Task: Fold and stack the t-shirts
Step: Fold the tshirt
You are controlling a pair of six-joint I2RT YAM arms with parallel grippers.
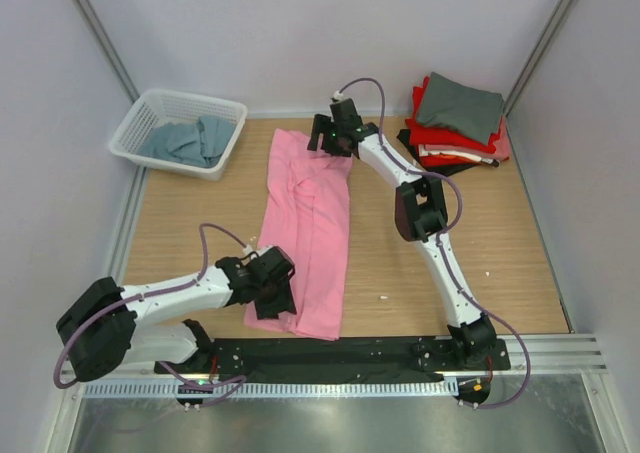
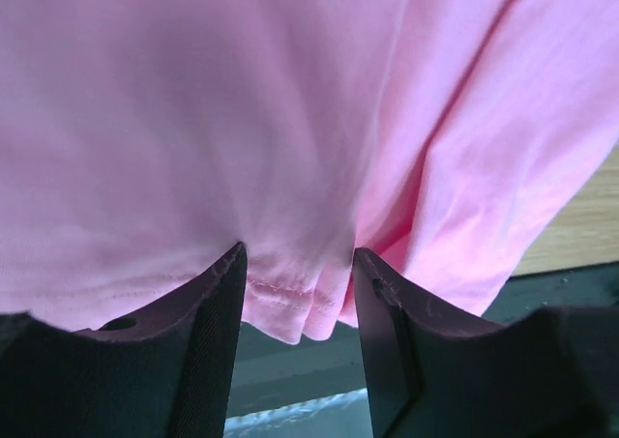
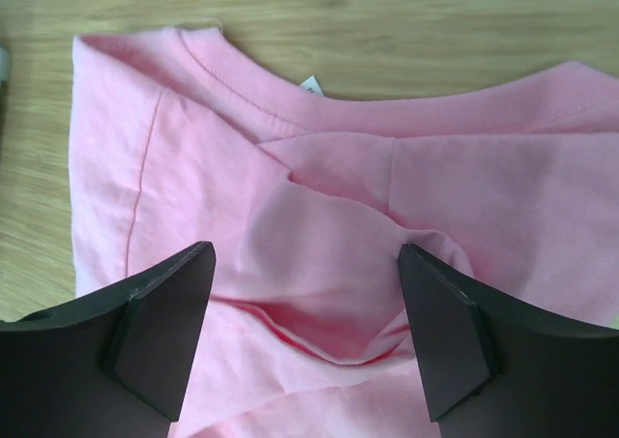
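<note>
A pink t-shirt (image 1: 310,223) lies folded into a long strip down the middle of the wooden table, collar at the far end. My left gripper (image 1: 275,278) is at its near left hem corner. In the left wrist view the jaws (image 2: 298,254) are part open astride the bunched hem of the pink shirt (image 2: 242,100). My right gripper (image 1: 335,138) is over the collar end, open, its fingers astride a loose fold of the shirt (image 3: 464,187) just below the collar (image 3: 290,104). Folded grey, red and black shirts (image 1: 455,123) are stacked at the far right.
A white lattice basket (image 1: 150,113) at the far left holds a crumpled grey-blue shirt (image 1: 190,141). A black base bar (image 1: 340,353) runs along the near edge. Grey walls close in the left, right and back.
</note>
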